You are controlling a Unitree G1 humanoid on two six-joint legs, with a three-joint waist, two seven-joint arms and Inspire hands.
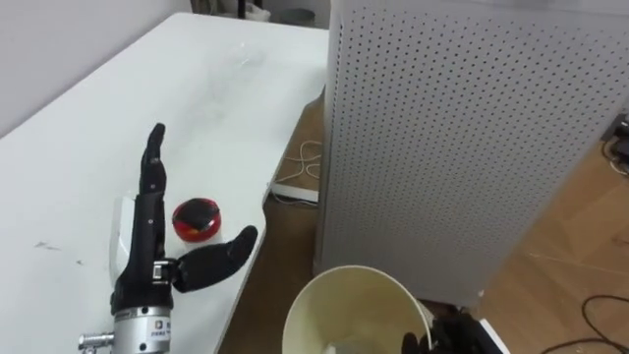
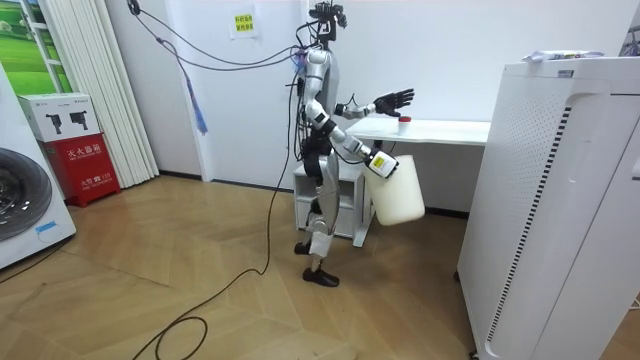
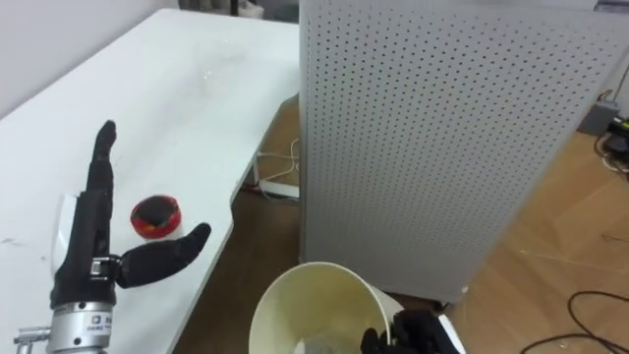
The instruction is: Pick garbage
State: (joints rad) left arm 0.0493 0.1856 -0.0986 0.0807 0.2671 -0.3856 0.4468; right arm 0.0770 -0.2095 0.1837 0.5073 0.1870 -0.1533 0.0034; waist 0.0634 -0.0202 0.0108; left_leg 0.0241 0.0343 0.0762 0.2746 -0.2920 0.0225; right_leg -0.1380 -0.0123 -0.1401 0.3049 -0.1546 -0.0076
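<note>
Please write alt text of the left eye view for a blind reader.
The robot's open left hand is stretched over a white table, with a small red round object between its thumb and straight fingers. Lower right, its right hand grips the rim of a cream bucket, beside a white perforated cabinet.

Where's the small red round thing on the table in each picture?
Left eye view: the red round thing sits lower left, beside the left hand's thumb.
Right eye view: lower left too.
Room view: upper middle, on the table.
Shared landmark: the cream bucket in the right hand.
</note>
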